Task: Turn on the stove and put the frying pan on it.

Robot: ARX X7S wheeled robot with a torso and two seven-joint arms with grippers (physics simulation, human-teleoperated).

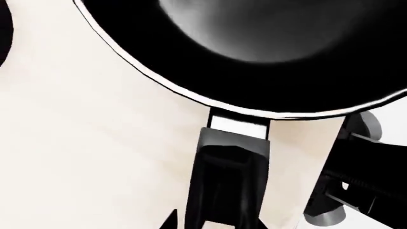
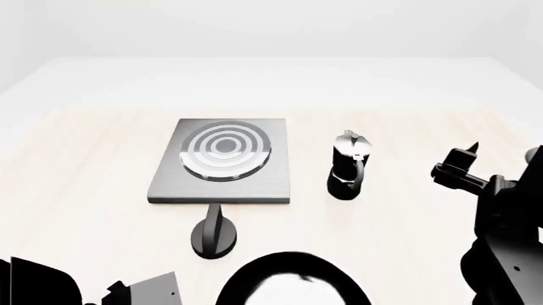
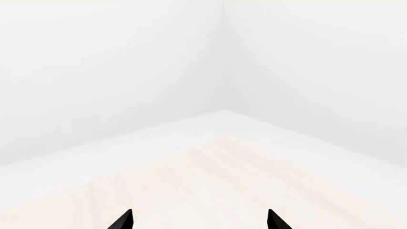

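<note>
The stove (image 2: 170, 184) is a dark-grey slab with a ringed burner (image 2: 226, 150), lying at mid table. Its black round knob (image 2: 213, 239) stands just in front of it. The frying pan (image 2: 293, 279), black and glossy, lies at the near edge of the head view and fills the far part of the left wrist view (image 1: 254, 52). Its handle (image 1: 232, 162) runs back between my left gripper's (image 1: 216, 222) fingers, which are closed in on its end. My left arm (image 2: 42, 286) shows low on the left. My right gripper (image 2: 505, 150) is open and empty, held up on the right, and also shows in the right wrist view (image 3: 198, 220).
A black-and-silver moka pot (image 2: 348, 166) stands right of the stove, between it and my right gripper. A black and grey robot part (image 1: 343, 181) shows beside the pan handle. The right wrist view faces the table's far corner (image 3: 224, 143) and white walls.
</note>
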